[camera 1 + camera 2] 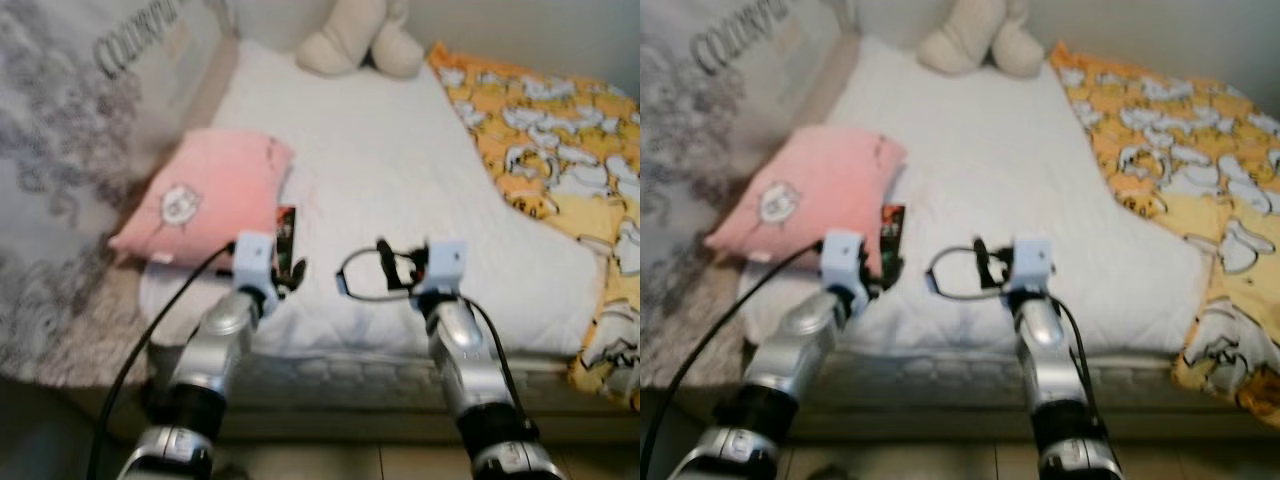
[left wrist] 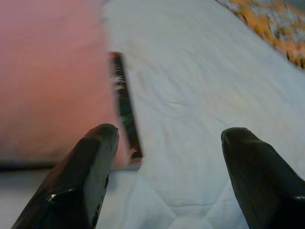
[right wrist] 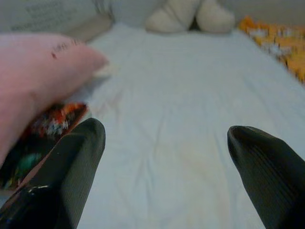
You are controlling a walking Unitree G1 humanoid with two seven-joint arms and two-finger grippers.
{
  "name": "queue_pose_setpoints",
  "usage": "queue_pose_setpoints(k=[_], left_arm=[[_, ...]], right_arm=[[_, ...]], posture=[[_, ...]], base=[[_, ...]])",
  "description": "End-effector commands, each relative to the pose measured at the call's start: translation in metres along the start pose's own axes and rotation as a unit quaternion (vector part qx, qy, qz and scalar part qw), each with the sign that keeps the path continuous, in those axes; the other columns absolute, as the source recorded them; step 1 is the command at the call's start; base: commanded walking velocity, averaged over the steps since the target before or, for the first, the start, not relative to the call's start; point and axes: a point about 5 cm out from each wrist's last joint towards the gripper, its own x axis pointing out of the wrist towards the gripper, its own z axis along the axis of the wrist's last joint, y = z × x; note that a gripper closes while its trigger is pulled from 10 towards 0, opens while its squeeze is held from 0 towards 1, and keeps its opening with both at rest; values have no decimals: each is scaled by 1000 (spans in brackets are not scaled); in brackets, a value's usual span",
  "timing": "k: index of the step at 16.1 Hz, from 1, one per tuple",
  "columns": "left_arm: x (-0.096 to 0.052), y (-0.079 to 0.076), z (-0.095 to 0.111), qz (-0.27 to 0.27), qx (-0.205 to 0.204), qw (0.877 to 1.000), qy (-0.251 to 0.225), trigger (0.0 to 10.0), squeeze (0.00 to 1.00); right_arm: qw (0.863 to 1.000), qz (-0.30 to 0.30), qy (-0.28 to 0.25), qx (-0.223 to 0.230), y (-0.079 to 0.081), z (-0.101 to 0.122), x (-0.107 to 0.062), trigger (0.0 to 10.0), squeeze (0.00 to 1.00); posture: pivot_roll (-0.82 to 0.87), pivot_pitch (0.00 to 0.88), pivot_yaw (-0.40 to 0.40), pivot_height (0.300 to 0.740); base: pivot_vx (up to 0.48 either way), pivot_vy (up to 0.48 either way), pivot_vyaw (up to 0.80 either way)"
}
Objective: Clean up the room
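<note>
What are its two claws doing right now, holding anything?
Left gripper: open, holding nothing, over the white bed beside the pink pillow.
Right gripper: open, holding nothing, over the bed.

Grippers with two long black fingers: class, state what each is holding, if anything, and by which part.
Nothing is held. The left gripper and right gripper both hang open over the white quilted bed cover, fingers apart around bare fabric.

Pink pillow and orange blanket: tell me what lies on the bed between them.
Between the pink pillow and the orange blanket lies bare white mattress cover, seen in the left eye view. A dark flat packet pokes out at the pillow's edge.
</note>
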Motion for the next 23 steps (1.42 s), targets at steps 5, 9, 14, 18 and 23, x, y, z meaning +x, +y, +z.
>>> queue_pose_setpoints(k=[5,9,14,18,23], left_arm=[[-12,50,-16,25,-3,998,53,10000,0],[-13,72,-25,139,102,984,54,10000,0],[-7,68,-17,176,157,972,10,10000,0],[-3,66,-18,186,174,967,18,10000,0],[1,74,-13,235,169,956,42,10000,0]], right_arm=[[1000,-12,25,4,-13,-13,-12,10000,0],[999,21,21,-31,-10,-12,-17,10000,0],[999,3,5,-35,-17,-10,-22,10000,0],[999,16,7,-40,-8,-13,-24,10000,0],[999,18,12,-44,-8,-14,-25,10000,0]], posture=[[129,0,-83,740],[84,0,-109,740],[68,0,-102,740],[62,0,-94,740],[45,0,-96,740]], base=[[0,0,0],[0,0,0],[0,0,0],[0,0,0],[0,0,0]])
